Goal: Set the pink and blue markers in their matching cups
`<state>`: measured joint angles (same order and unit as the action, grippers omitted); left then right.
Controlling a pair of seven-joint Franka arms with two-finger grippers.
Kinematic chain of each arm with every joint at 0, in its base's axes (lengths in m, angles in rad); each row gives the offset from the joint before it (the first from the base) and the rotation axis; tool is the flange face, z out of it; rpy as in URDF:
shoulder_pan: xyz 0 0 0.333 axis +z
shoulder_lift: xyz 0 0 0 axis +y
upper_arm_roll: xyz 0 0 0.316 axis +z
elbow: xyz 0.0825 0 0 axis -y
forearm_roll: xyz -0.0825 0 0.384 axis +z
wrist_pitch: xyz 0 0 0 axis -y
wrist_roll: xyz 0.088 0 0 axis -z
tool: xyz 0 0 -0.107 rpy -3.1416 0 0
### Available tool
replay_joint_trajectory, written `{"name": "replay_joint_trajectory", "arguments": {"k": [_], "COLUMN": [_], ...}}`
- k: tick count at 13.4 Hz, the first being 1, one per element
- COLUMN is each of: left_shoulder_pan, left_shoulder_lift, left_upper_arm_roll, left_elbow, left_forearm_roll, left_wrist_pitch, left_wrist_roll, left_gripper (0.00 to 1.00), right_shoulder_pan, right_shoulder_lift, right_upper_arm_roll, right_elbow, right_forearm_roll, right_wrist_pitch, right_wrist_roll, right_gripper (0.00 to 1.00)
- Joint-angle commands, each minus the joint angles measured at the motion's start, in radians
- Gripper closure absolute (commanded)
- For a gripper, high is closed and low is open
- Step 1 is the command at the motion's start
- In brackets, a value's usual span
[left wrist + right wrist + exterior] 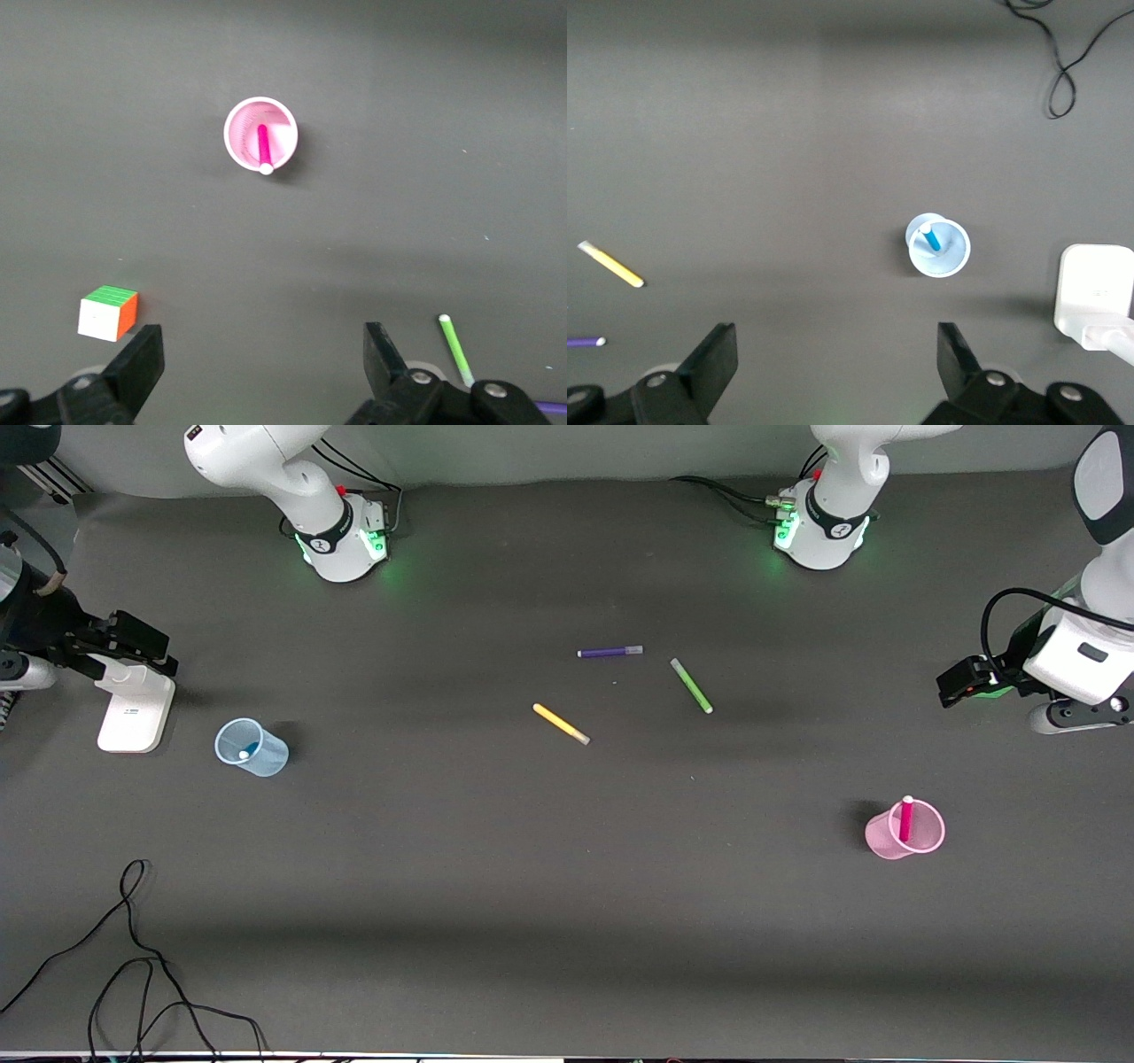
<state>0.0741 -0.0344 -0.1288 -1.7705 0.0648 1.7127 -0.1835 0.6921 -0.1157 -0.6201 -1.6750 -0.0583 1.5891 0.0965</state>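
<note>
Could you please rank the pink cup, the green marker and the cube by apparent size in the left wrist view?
1. pink cup, its round mouth looks largest.
2. cube, slightly smaller.
3. green marker, thinnest, partly hidden by the claw.
Cup and cube are close, so that order is unsure.

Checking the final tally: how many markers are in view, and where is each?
5. Pink marker stands in the pink cup; blue marker in the blue cup. Purple marker, green marker and yellow marker lie mid-table. None seems hidden.
</note>
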Motion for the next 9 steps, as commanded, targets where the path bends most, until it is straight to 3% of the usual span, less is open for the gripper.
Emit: {"name": "replay_joint_trajectory", "arguments": {"k": [1, 3, 9], "left_shoulder_pan": [-0.008, -0.007, -0.008], "left_shoulder_lift": [-0.018, -0.016, -0.016], "left_upper_arm_roll": [0.005, 0.005, 0.005], "left_elbow": [0.014, 0.049, 0.055], "left_forearm_roll": [0.030, 0.027, 0.020], "left_wrist_pitch": [-0.014, -0.073, -0.085], "left_wrist_roll": [-0.005, -0.002, -0.002], "left_gripper": [0.00, 0.00, 0.00], "right_shoulder_pan": [0.027, 0.027, 0.020], "right_shoulder_lift": [0.011, 0.011, 0.039], "right_upper_arm_roll": [0.003, 0.000, -0.010], "right_elbow": [-0.002, 0.000, 0.001], "right_forearm_roll": [-0.035, -0.032, 0.043], "right_wrist_pitch": [0.019, 0.019, 0.043], "right_wrist_roll": [0.051, 0.054, 0.045], "right_gripper": [0.00, 0.00, 0.00]}}
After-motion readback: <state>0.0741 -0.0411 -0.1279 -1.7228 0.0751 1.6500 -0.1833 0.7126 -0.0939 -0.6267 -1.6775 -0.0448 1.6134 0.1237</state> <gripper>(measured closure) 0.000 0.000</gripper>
